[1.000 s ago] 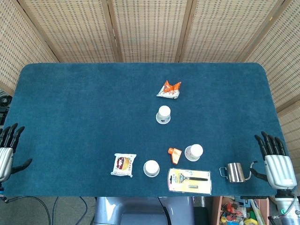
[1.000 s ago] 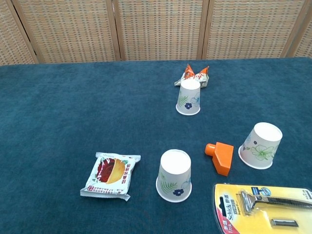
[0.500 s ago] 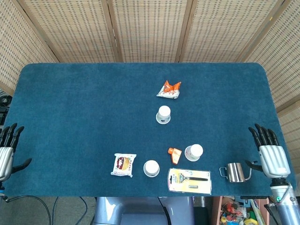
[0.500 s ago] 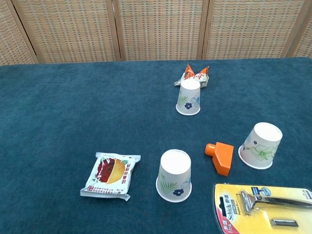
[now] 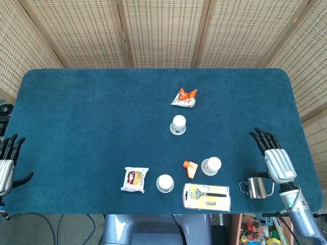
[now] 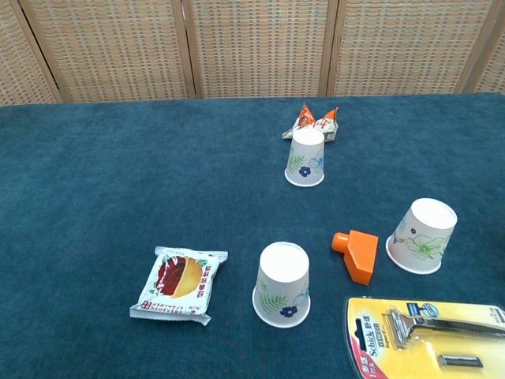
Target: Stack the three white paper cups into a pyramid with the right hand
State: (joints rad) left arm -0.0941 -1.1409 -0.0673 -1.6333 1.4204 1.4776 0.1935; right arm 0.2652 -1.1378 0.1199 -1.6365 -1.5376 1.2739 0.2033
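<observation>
Three white paper cups stand upside down and apart on the blue table [image 5: 92,117]. One cup [image 5: 178,124] [image 6: 305,158] is near the middle, below an orange snack packet. A second cup [image 5: 211,166] [image 6: 423,235] is at the front right beside an orange block. The third cup [image 5: 165,183] [image 6: 282,284] stands at the front centre. My right hand [image 5: 273,154] hovers open over the table's right side, right of the second cup, holding nothing. My left hand [image 5: 6,163] hangs open off the left edge. Neither hand shows in the chest view.
An orange snack packet [image 5: 184,97] [image 6: 314,121] lies behind the cups. An orange block [image 5: 190,166] [image 6: 357,254], a yellow razor pack [image 5: 206,196] [image 6: 430,339], a small steel pitcher [image 5: 255,188] and a red-and-white snack bag [image 5: 135,179] [image 6: 180,284] line the front.
My right hand has moved left and forward from the table's right edge onto the table, past the steel pitcher. The cups and left hand have stayed put.
</observation>
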